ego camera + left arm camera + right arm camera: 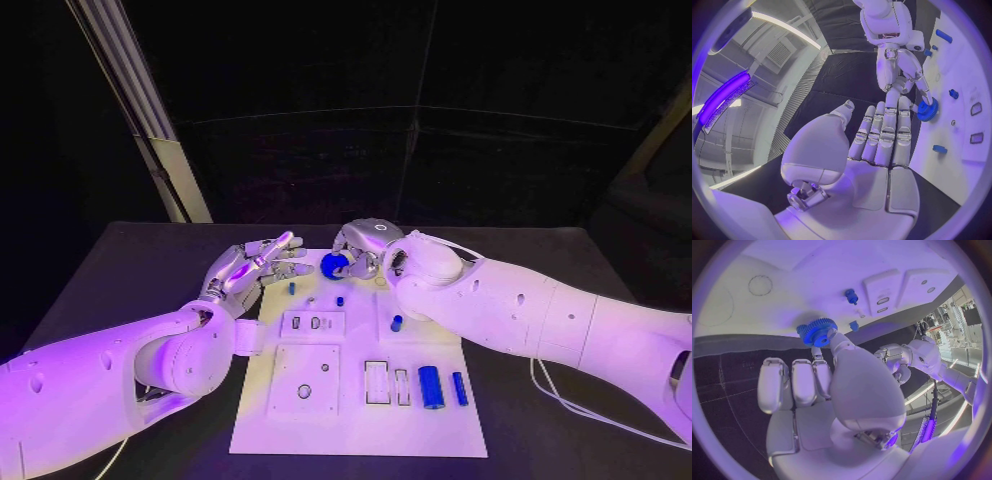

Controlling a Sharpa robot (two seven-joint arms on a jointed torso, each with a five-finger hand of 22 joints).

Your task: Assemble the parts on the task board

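My right hand (369, 248) hovers over the far end of the white task board (361, 420) and pinches a blue gear (335, 264) between thumb and a finger. The right wrist view shows that gear (817, 332) at the fingertips, just off the board (811, 270) and near a small blue peg (852, 296). My left hand (254, 264) is held beside it at the board's far left corner, fingers straight and apart, with nothing in it. In the left wrist view the left hand (882, 140) reaches toward the gear (927, 109) that the right hand (901, 70) holds.
Other blue parts lie on the board: a large cylinder (431, 386) and a thinner rod (460, 388) at the near right, a short piece (397, 323) mid-board, and small pegs (340, 300) farther back. Recessed slots (376, 382) sit beside the cylinder. Black table surrounds the board.
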